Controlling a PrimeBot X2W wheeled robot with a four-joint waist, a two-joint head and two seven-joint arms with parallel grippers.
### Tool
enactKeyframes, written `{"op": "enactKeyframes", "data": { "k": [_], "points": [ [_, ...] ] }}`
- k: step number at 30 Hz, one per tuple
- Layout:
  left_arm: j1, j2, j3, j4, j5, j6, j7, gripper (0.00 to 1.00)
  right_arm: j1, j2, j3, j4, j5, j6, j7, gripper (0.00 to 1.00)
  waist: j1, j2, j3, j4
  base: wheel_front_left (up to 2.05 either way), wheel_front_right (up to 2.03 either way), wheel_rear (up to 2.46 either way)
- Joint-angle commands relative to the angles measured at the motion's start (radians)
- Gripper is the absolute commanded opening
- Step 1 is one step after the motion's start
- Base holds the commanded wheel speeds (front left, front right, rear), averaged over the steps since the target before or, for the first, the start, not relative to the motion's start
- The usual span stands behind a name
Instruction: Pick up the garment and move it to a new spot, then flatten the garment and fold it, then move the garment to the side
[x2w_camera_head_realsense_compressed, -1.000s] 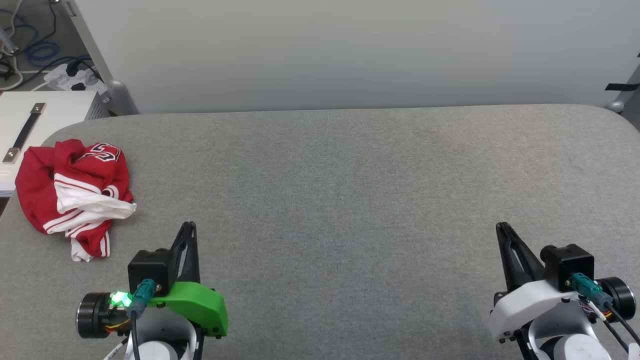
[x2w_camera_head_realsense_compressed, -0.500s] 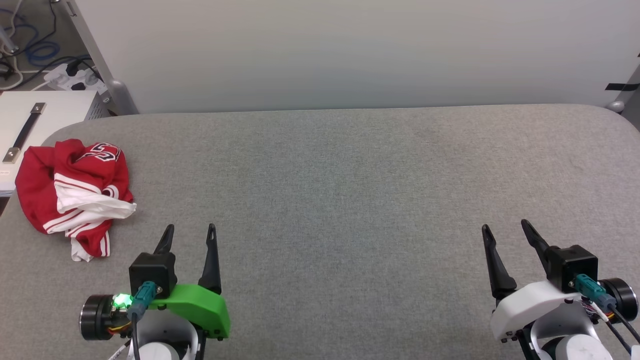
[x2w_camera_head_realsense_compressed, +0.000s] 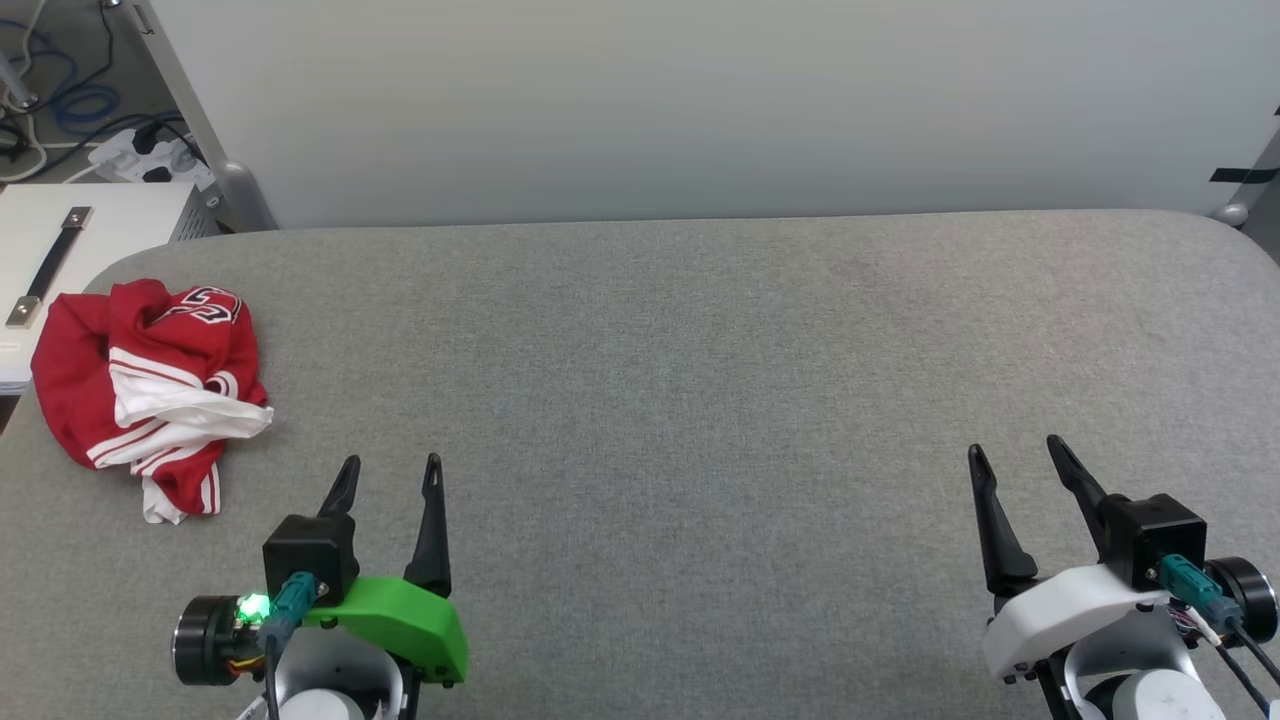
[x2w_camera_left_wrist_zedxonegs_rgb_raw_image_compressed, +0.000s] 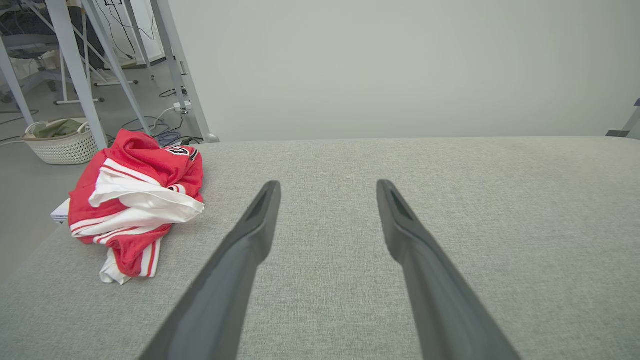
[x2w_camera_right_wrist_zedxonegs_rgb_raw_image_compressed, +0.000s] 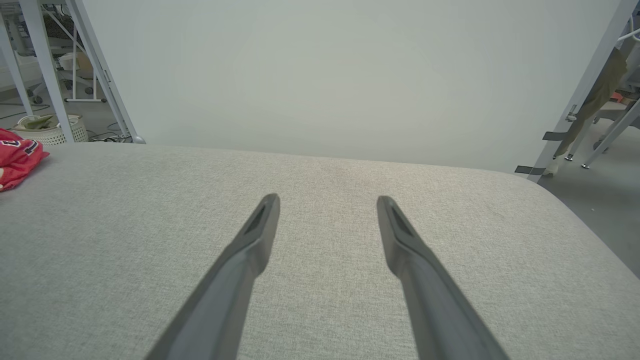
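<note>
The garment (x2w_camera_head_realsense_compressed: 145, 385), a red jersey with white sleeves and striped trim, lies crumpled at the far left edge of the grey padded table (x2w_camera_head_realsense_compressed: 700, 350). It also appears at the left of the left wrist view as the garment (x2w_camera_left_wrist_zedxonegs_rgb_raw_image_compressed: 135, 190) and as a red corner of the garment (x2w_camera_right_wrist_zedxonegs_rgb_raw_image_compressed: 17, 157) in the right wrist view. My left gripper (x2w_camera_head_realsense_compressed: 391, 464) stands open at the lower left, a short way right of and nearer than the jersey, holding nothing. My right gripper (x2w_camera_head_realsense_compressed: 1014, 448) is open at the lower right, far from the jersey.
A white cabinet (x2w_camera_head_realsense_compressed: 60, 230) with a dark handle stands beyond the table's left edge, with cables and a power strip (x2w_camera_head_realsense_compressed: 145, 155) on the floor behind. A white laundry basket (x2w_camera_left_wrist_zedxonegs_rgb_raw_image_compressed: 60, 142) sits on the floor. A pale wall backs the table.
Both grippers went from shut to open, their fingers spreading apart. The left gripper has also shifted slightly nearer and to the right. The garment has not moved.
</note>
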Motion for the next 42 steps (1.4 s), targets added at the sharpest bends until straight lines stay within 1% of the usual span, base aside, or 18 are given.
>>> {"op": "enactKeyframes", "data": {
  "k": [1,28,42],
  "points": [
    [0.007,-0.001,-0.001,0.006,-0.017,-0.004,-0.013,1.00,0.009,0.001,-0.002,0.003,0.005,0.000,-0.012,1.00,0.0000,-0.0001,0.000,0.000,0.00,0.00,0.00],
    [0.013,-0.002,-0.014,0.018,-0.060,-0.024,-0.070,1.00,0.015,0.002,-0.010,-0.008,0.026,0.000,-0.068,1.00,0.0000,-0.0001,0.003,0.008,0.00,0.00,0.00],
    [0.018,-0.003,-0.028,0.043,-0.084,-0.032,-0.098,1.00,0.020,0.002,-0.010,0.014,0.030,-0.001,-0.096,1.00,0.0000,-0.0001,0.008,0.008,0.00,0.00,0.00]
  ]
}}
